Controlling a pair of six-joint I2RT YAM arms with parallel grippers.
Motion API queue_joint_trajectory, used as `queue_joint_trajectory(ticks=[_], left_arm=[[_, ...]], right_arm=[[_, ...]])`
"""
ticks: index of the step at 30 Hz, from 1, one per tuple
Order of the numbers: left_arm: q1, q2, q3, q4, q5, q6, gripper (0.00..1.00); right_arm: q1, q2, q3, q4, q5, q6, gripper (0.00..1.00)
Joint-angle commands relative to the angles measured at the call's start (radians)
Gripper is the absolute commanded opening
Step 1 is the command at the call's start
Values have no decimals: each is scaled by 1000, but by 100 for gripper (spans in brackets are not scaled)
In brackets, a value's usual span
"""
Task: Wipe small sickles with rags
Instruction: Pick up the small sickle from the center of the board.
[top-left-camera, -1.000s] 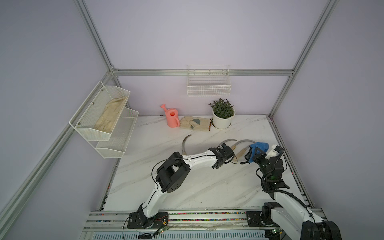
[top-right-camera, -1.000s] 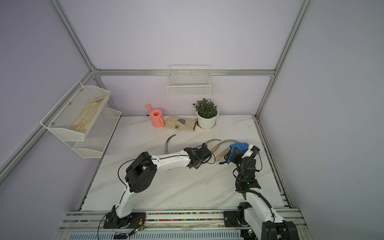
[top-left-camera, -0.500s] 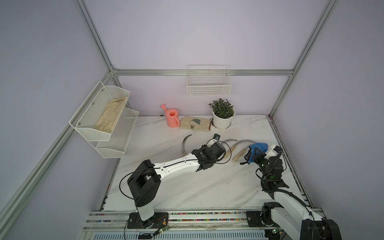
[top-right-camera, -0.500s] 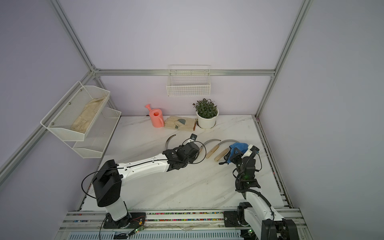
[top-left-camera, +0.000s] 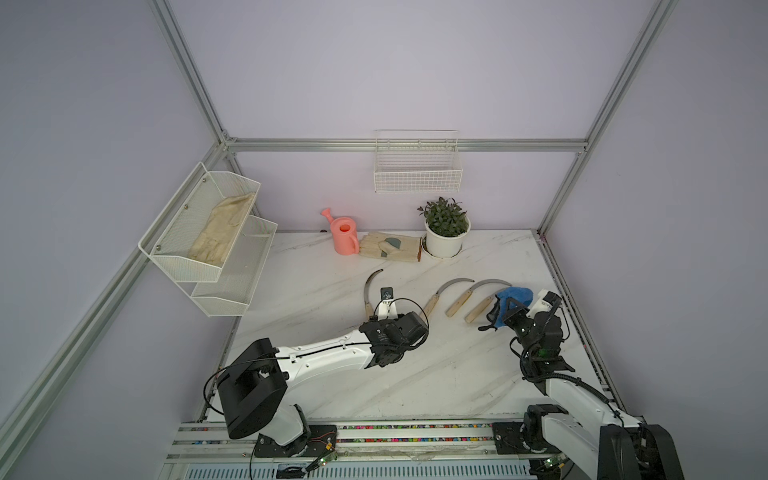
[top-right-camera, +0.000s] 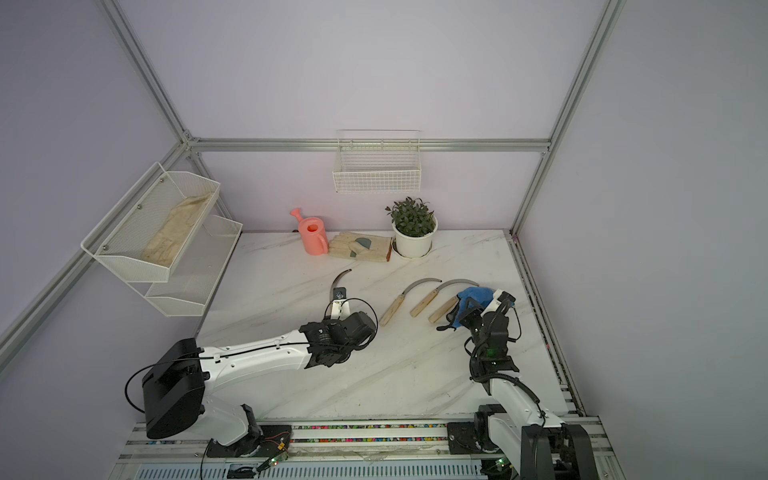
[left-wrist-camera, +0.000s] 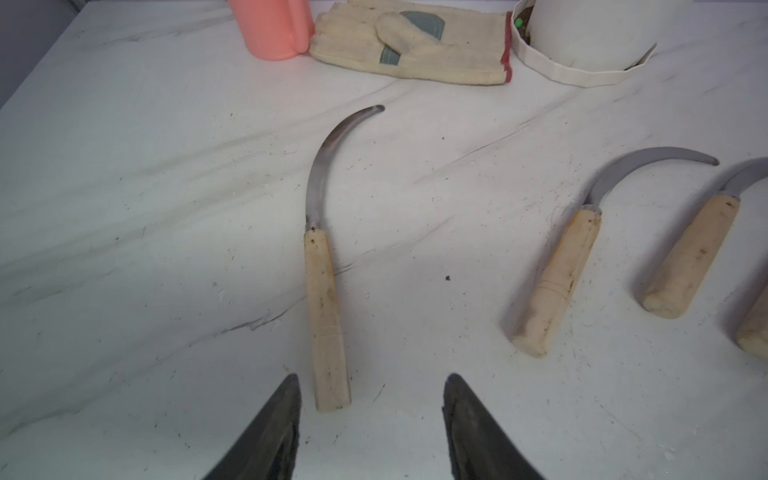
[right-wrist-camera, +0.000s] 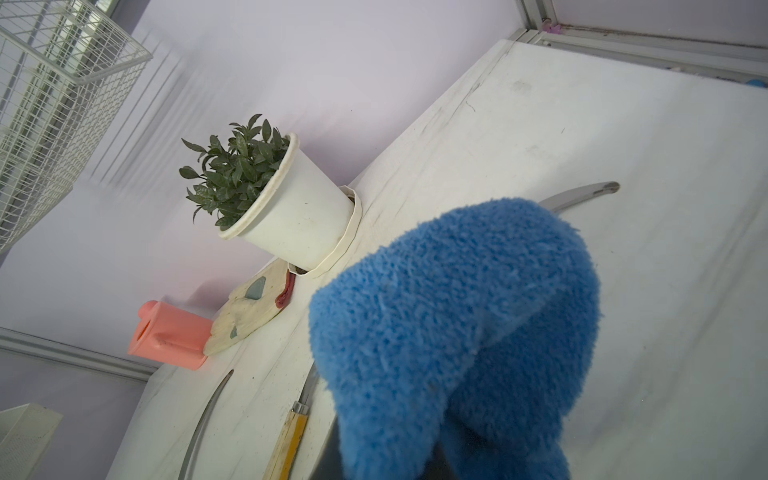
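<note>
Just ahead of the spread left pincer (left-wrist-camera: 372, 378), the nearest sickle (left-wrist-camera: 326, 299) lies off-centre, so closing could knock its handle askew, while the right pincer (top-left-camera: 505, 309) pinches the blue rag (top-left-camera: 515, 296).

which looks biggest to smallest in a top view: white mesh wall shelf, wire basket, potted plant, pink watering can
1. white mesh wall shelf, clearly largest, though it hangs nearer the camera
2. wire basket
3. potted plant
4. pink watering can, clearly smaller than the plant
</note>
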Motion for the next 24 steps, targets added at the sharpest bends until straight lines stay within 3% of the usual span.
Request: queue_joint_trajectory(ticks=[1, 17, 24], left_arm=[[-1, -1, -55, -60, 37, -206, 58], [8, 186, -66, -62, 29, -357, 59], [45, 255, -74, 3, 42, -326, 58]], right_arm=[[-3, 9, -29, 72, 15, 7, 0], [-4, 48, -21, 93, -1, 8, 0], [-3, 49, -19, 92, -5, 8, 0]])
